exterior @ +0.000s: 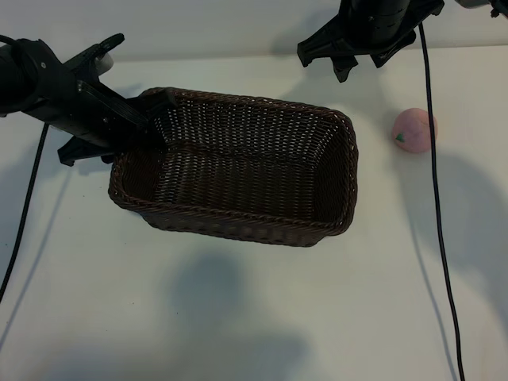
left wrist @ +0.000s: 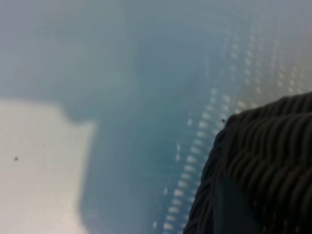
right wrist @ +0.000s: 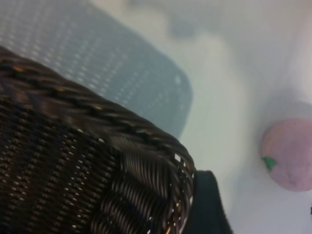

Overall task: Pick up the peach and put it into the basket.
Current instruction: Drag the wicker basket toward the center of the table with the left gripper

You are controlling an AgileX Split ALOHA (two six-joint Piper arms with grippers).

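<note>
Centrally in the exterior view lies one basket (exterior: 238, 171), dark brown wicker, its long axis running from the frame's left to right with a slight clockwise tilt, its opening facing up and holding nothing. At its upper-left corner the left gripper (exterior: 151, 119) reaches over the braided rim, one finger inside and one outside, not yet closed on the wall; the left wrist view shows the same weave close up (left wrist: 263, 161). One peach (exterior: 413, 130) rests on the white table (exterior: 254, 317) at the right, beyond the basket's right end and apart from it, green leaf mark facing the lower left. Farther off, at the top edge, the right gripper (exterior: 361, 62) hangs with fingers spread, holding nothing. Two black cables (exterior: 435, 198) trail downward.
</note>
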